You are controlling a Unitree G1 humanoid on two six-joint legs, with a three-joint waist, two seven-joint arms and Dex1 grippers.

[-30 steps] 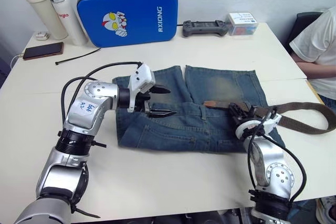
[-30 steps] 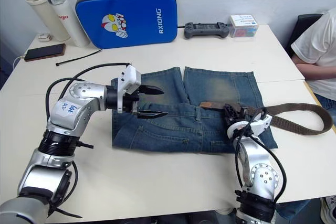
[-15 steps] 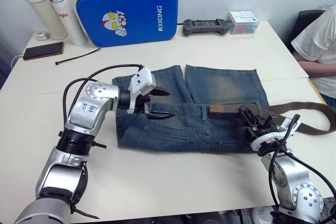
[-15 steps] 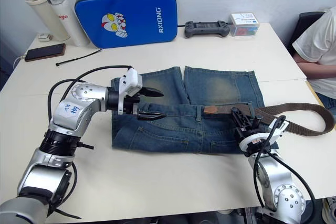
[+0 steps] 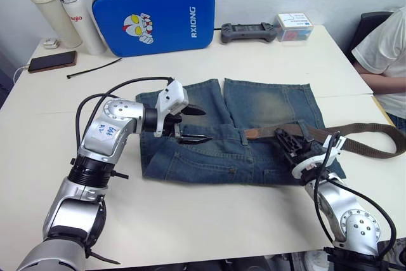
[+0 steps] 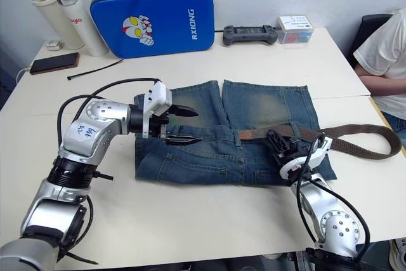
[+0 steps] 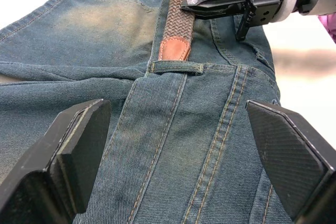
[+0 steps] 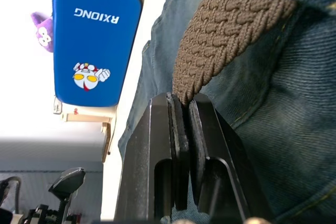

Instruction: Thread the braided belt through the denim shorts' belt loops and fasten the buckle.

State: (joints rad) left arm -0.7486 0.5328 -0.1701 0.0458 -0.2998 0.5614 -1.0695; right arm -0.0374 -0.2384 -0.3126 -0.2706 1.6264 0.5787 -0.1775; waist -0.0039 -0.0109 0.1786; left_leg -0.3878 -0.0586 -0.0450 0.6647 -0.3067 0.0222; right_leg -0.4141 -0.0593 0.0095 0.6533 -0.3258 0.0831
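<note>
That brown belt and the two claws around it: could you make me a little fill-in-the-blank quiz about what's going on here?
1. The right gripper is shut on the braided ____.
2. The left gripper hovers over the denim shorts with its fingers ____.
3. The belt's leather tip lies just short of a belt ____.
4. The case standing behind the shorts is ____ in colour.

Missing words: belt; open; loop; blue

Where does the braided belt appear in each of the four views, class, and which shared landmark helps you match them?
Left eye view: braided belt on the shorts' right waistband, trailing onto the table.
Right eye view: same place.
Left wrist view: leather tip just short of a belt loop.
Right wrist view: pinched in the right gripper.
Landmark: denim shorts.
</note>
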